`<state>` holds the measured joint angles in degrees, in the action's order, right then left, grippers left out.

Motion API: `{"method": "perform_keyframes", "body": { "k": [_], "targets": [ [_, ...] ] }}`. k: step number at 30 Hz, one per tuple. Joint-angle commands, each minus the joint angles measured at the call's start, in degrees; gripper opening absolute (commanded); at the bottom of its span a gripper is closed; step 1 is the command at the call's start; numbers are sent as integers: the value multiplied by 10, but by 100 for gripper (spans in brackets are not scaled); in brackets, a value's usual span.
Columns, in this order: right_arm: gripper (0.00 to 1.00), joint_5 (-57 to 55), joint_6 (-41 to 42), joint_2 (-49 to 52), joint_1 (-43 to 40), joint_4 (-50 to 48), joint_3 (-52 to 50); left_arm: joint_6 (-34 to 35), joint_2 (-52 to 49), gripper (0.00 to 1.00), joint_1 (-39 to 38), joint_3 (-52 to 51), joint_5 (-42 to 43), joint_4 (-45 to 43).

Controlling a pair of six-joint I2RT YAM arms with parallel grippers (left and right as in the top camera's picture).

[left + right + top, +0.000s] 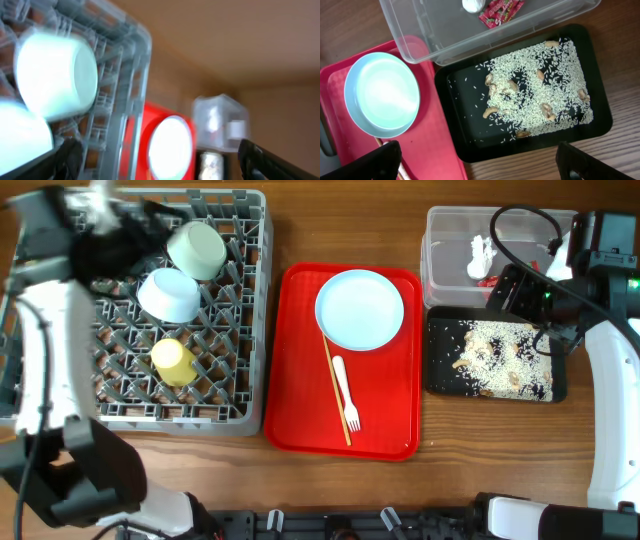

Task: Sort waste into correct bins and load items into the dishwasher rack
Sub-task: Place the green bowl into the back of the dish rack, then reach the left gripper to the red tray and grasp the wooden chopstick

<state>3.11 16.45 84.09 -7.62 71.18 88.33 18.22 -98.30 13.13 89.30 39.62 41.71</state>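
The grey rack (180,418) holds two pale bowls (196,250) (168,294) and a yellow cup (173,361). My left gripper (120,225) hovers blurred over its far side, open and empty in the left wrist view (160,165), next to a bowl (55,75). A light blue plate (359,309), white fork (346,393) and chopstick (336,390) lie on the red tray (385,400). The clear tub (450,220) holds the white scrap (481,256) and red wrapper (500,12). Rice (535,95) covers the black tray (440,370). My right gripper (477,167) is open and empty above it.
The red tray sits between the rack and the two bins. Bare wooden table shows in front of the black tray and along the near edge. The right arm and its cable (520,230) reach over the clear tub.
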Motion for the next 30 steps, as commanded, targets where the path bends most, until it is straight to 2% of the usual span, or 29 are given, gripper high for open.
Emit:
{"method": "perform_keyframes", "body": {
  "k": [1,6,7,8,14,22,30],
  "targets": [
    [100,-10,0,1,-1,0,2,-12,24,100,-120,-3,-239,79],
    [100,-10,0,1,-1,0,2,5,10,100,-272,-14,-256,155],
    [100,-10,0,1,-1,1,2,28,5,100,-296,-21,-256,158],
    [100,-10,0,1,-1,1,2,86,-3,100,-332,-37,-258,157],
    [100,-10,0,1,-1,3,2,198,-51,100,-439,-97,-330,145],
    [100,-10,0,1,-1,4,2,215,-105,100,-513,-122,-382,113],
    [99,-10,0,1,-1,9,2,214,-144,95,-519,-123,-404,137]
  ]
}}
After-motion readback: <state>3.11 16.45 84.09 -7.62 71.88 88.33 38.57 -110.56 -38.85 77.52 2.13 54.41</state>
